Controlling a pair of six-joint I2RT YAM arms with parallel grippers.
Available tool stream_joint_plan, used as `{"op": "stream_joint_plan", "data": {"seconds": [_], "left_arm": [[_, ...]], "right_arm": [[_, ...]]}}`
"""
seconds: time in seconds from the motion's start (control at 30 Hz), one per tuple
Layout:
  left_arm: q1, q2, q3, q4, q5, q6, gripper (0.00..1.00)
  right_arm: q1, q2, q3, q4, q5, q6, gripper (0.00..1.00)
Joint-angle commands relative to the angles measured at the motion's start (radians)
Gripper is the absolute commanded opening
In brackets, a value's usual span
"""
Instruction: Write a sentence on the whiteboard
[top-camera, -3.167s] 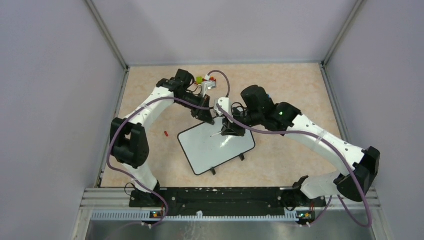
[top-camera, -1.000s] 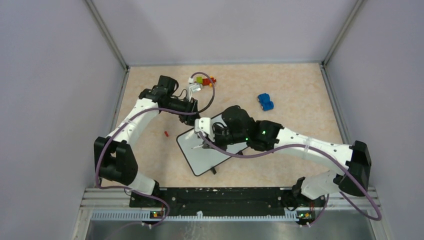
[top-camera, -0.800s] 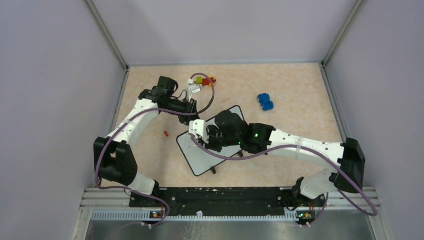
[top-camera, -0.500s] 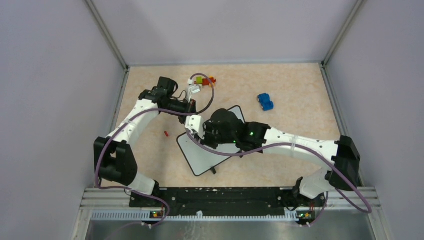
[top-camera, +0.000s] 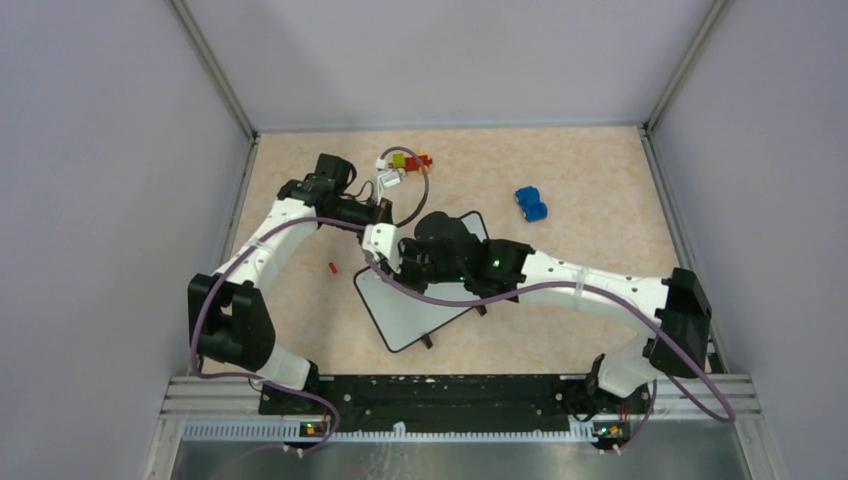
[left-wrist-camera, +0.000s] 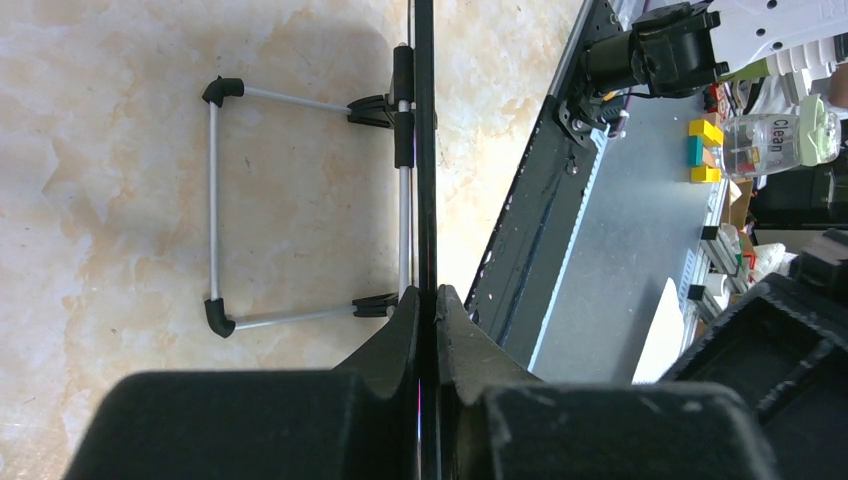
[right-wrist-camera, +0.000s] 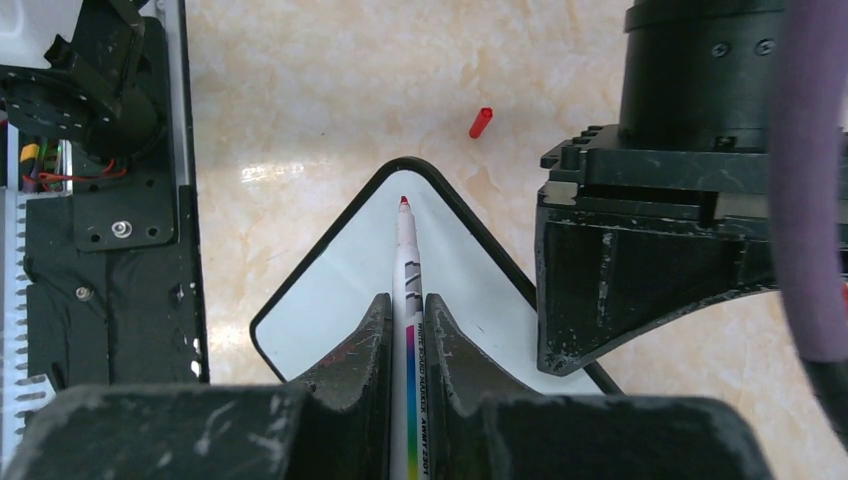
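Observation:
The whiteboard (top-camera: 412, 322) lies tilted on the table, and the parts of its face that show are blank white. No sentence is in view. My left gripper (left-wrist-camera: 427, 296) is shut on the board's far-left edge, which runs edge-on as a thin dark strip (left-wrist-camera: 425, 150). In the top view the left gripper (top-camera: 377, 214) sits at that edge. My right gripper (right-wrist-camera: 407, 300) is shut on a thin white marker (right-wrist-camera: 408, 262). Its red tip points at the whiteboard's (right-wrist-camera: 335, 285) left corner. In the top view the right gripper (top-camera: 384, 262) hovers over that corner.
A small red cap (top-camera: 331, 267) lies on the table just left of the board. A blue toy car (top-camera: 531, 203) and some coloured blocks (top-camera: 408, 160) sit farther back. A wire stand (left-wrist-camera: 213, 200) juts from the board's underside. The arms' base rail (top-camera: 440, 392) runs along the near edge.
My right gripper has carried the marker leftward across the board to its left corner. The left arm has stayed at the board's edge over the last second.

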Motion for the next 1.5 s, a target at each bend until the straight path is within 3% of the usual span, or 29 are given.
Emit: {"op": "stream_joint_plan", "data": {"seconds": [0.0,1.13,1.47], "left_arm": [[-0.002,-0.002,0.005,0.016,0.039,-0.001,0.0],[-0.002,0.006,0.011,0.004,0.03,0.007,0.0],[-0.002,0.003,0.013,0.003,0.034,0.007,0.0]], "right_arm": [[0.009,0.016,0.041,0.004,-0.017,0.005,0.0],[0.022,0.004,-0.087,-0.002,-0.018,-0.03,0.0],[0.031,-0.02,-0.049,-0.015,-0.02,-0.025,0.0]]}}
